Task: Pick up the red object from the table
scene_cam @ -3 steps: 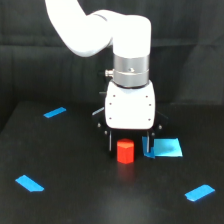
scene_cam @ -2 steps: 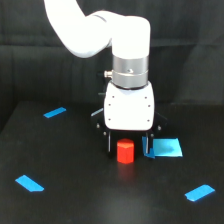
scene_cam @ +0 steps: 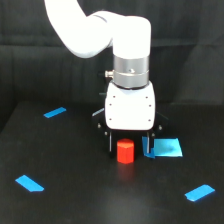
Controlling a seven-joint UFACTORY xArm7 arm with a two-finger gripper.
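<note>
The red object (scene_cam: 125, 151) is a small bright red-orange block standing on the black table (scene_cam: 75, 200), right of centre in the exterior view. My gripper (scene_cam: 129, 146) hangs straight down over it from the white arm. Its dark fingers (scene_cam: 110, 144) stand on either side of the block, with a gap showing between each finger and the block. The jaws are open. The block rests on the table.
Blue tape pieces lie on the table: a larger patch (scene_cam: 167, 148) just to the right of the gripper, a strip at the back left (scene_cam: 55, 112), one at the front left (scene_cam: 29, 183) and one at the front right (scene_cam: 199, 192). A black curtain hangs behind.
My gripper has stayed in place around the red block. The block has not moved.
</note>
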